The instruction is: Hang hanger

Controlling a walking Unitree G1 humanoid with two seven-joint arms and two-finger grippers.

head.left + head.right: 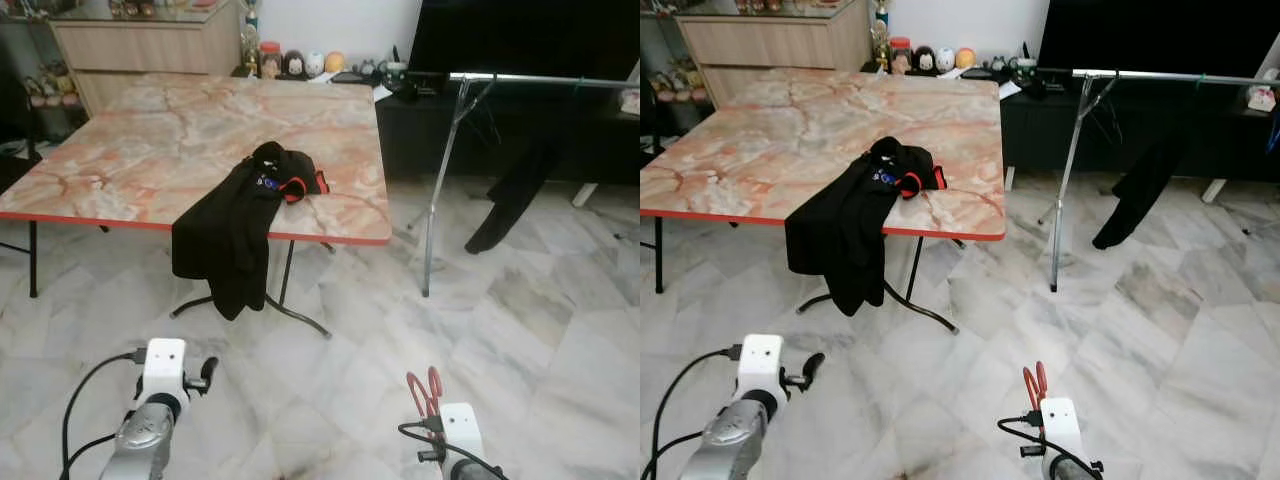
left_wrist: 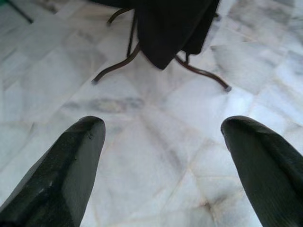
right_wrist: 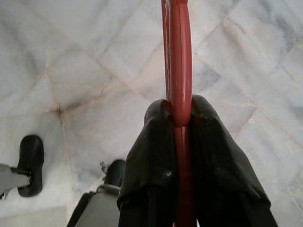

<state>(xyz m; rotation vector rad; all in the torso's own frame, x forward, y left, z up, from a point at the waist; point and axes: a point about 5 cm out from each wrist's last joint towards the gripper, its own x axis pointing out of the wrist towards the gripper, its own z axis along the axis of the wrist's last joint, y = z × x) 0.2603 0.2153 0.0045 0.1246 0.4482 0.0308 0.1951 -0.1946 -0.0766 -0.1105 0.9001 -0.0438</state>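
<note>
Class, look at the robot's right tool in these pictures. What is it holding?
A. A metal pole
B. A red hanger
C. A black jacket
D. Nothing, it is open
B: in the right wrist view the right tool has its two black fingers pressed shut on a red hanger, above the marble floor.

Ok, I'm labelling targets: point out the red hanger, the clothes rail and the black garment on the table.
red hanger (image 3: 180, 71): right wrist view, its shaft.
clothes rail (image 1: 540, 79): left eye view, horizontal bar.
black garment (image 1: 225, 240): left eye view, overhanging part.
</note>
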